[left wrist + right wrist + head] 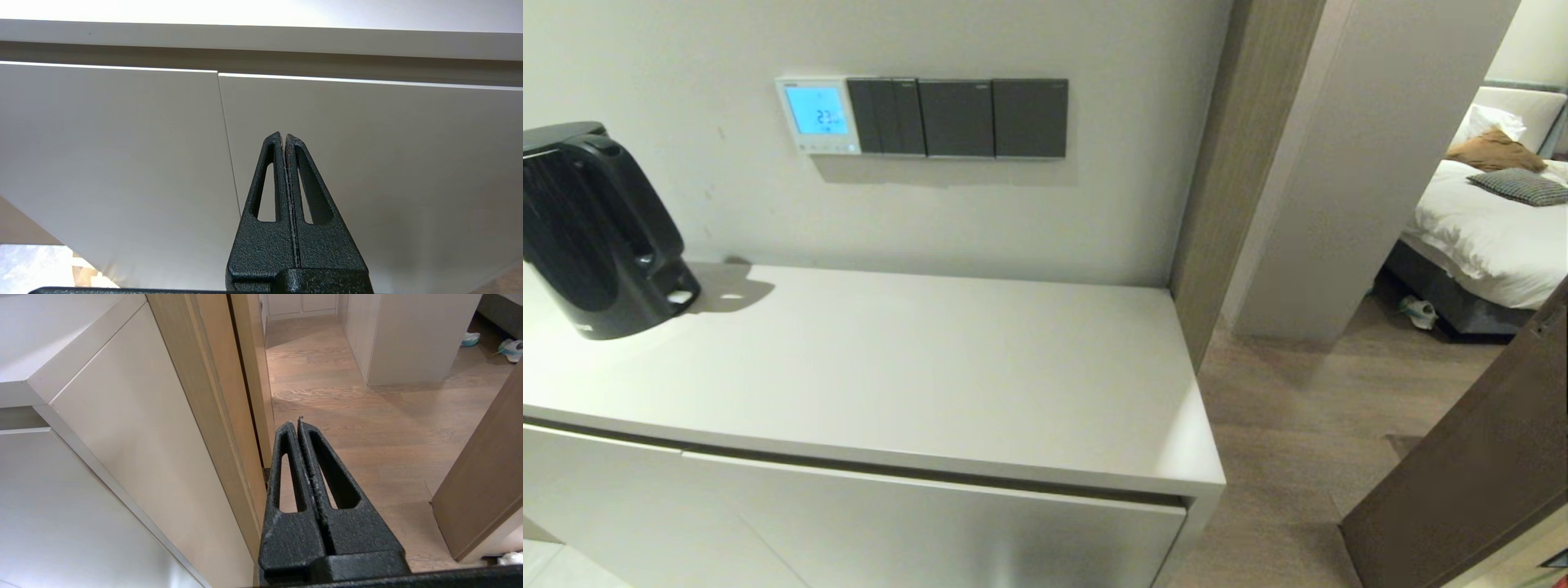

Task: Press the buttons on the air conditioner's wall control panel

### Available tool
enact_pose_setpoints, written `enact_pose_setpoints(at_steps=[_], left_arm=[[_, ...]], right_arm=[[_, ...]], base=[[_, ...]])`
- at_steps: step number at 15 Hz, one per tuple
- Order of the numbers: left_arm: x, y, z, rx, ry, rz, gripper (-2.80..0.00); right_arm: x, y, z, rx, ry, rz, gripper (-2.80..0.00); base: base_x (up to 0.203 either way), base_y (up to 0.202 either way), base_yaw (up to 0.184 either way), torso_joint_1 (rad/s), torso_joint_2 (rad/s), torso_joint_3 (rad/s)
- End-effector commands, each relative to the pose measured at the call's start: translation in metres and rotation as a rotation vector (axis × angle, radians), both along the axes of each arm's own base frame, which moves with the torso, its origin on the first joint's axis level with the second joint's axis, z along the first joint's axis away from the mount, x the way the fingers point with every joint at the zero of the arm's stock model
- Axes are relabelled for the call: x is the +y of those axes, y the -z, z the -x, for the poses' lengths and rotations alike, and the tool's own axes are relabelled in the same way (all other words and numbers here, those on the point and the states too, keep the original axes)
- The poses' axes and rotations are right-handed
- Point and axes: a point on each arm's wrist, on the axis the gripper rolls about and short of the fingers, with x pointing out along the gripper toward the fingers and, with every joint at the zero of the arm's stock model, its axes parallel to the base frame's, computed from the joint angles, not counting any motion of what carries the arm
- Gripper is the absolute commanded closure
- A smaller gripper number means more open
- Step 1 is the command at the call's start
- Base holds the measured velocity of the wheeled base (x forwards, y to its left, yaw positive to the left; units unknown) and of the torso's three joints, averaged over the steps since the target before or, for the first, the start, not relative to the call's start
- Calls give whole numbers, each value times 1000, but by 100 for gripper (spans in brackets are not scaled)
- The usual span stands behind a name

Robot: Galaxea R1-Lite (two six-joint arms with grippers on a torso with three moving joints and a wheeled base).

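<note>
The wall control panel (818, 115) is a small white square on the wall above the cabinet, its screen lit blue and showing 23. The buttons (819, 145) are a row of tiny pale dots along its lower edge. Neither gripper shows in the head view. My left gripper (284, 135) is shut and empty, low in front of the white cabinet doors (367, 163). My right gripper (297, 424) is shut and empty, low by the cabinet's right end, pointing at the wooden floor (367, 416).
Three dark grey switch plates (956, 118) sit right of the panel. A black kettle (596, 229) stands on the white cabinet top (915, 359) at the left. A wooden door frame (1241, 163) and an open doorway to a bedroom lie to the right.
</note>
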Motion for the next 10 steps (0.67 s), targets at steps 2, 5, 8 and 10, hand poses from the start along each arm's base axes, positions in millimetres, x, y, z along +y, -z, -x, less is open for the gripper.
enact_pose_setpoints(at_steps=[2,5,8,10], left_arm=[[0,0,0,0,1,-1,0],[0,0,0,0,1,-1,0],[0,0,0,0,0,-1,0],[0,0,0,0,0,-1,0]], right_arm=[[0,0,0,3,-1,0,0],[0,0,0,3,-1,-1,0],[0,0,0,2,-1,0,0],[0,0,0,3,-1,-1,0]], base=[[0,0,0,0,0,0],[0,0,0,0,0,0],[0,0,0,0,0,0],[0,0,0,0,0,0]])
